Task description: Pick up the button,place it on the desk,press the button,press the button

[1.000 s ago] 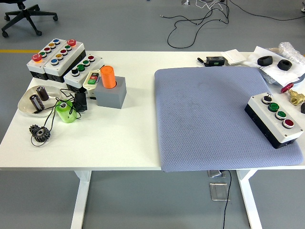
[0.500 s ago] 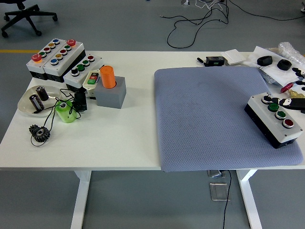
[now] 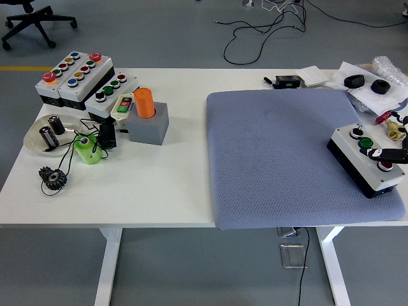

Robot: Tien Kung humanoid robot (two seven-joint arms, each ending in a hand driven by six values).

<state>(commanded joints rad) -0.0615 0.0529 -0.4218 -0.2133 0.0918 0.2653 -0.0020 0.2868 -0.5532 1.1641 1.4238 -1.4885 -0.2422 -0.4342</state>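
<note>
A white-topped, black-sided button box (image 3: 357,154) lies on the grey mat (image 3: 280,159) near the right edge. It carries a row of a black button (image 3: 357,133), a green button (image 3: 366,143), a further button hidden under my finger, and a red button (image 3: 386,166). My right hand (image 3: 386,153) reaches in from the right edge. One finger (image 3: 381,153) stretches out over the box's third button, and another finger (image 3: 398,118) shows higher up, apart from it. The hand holds nothing, and most of it is out of frame. The left arm is out of view.
At the back left stand more button boxes (image 3: 75,75), a grey block with an orange cylinder (image 3: 145,103), a bowl (image 3: 38,141) of small parts, a green holder (image 3: 88,150) and a gear (image 3: 53,176). Black rings (image 3: 354,81), a red valve (image 3: 384,117) and papers crowd the back right corner.
My right hand came in from the right edge, first over the box's upper green button. It then shifted lower, so a finger now lies across the third button.
</note>
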